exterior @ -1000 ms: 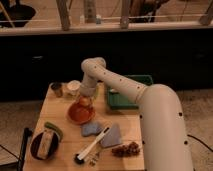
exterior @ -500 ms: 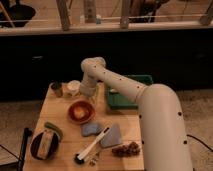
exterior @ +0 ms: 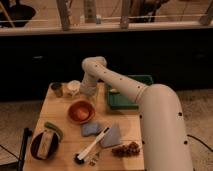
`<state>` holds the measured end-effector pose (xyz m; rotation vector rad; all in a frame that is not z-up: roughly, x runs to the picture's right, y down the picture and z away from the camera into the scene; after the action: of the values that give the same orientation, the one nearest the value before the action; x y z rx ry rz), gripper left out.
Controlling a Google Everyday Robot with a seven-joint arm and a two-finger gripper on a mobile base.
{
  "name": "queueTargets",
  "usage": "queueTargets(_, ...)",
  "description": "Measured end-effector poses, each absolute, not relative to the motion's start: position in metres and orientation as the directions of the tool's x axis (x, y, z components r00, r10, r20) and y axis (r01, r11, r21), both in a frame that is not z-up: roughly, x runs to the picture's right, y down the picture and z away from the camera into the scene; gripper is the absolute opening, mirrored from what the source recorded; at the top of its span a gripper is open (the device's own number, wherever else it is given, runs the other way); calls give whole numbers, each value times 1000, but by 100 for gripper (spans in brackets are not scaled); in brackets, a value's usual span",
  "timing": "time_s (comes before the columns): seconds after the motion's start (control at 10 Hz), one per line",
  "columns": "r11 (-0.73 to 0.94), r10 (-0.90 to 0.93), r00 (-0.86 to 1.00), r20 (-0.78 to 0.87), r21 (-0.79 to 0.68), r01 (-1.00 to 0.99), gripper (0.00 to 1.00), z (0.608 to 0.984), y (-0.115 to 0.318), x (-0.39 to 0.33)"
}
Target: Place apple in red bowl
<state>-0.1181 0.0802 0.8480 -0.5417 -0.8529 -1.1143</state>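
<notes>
The red bowl [exterior: 75, 106] sits left of centre on the wooden table [exterior: 60, 112]. A small round orange-red shape with a paler sheen, the apple [exterior: 83, 114], lies inside the bowl. My gripper [exterior: 86, 93] hangs from the white arm just beyond the bowl's far rim, raised a little above it and apart from the apple. It holds nothing that I can see.
A small white cup [exterior: 73, 87] and a dark cup [exterior: 57, 89] stand at the back left, close to the gripper. A green tray [exterior: 131, 98] is to the right. A dark bowl [exterior: 44, 145], blue cloths [exterior: 111, 136], a brush [exterior: 93, 147] and brown grapes [exterior: 125, 148] lie at the front.
The gripper was just beyond the red bowl's far rim a second ago; it has stayed there since. The bowl's inside still shows.
</notes>
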Motion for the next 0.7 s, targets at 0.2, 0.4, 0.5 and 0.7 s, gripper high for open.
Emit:
queueTargets(0.2, 362, -547, 184, 817, 32, 932, 80, 848, 79, -118)
queueTargets(0.4, 351, -542, 178, 822, 29, 936, 80, 848, 80, -122)
queueTargets(0.5, 345, -538, 174, 825, 28, 938, 80, 848, 82, -125)
queueTargets(0.7, 338, -527, 171, 832, 20, 941, 80, 850, 84, -127)
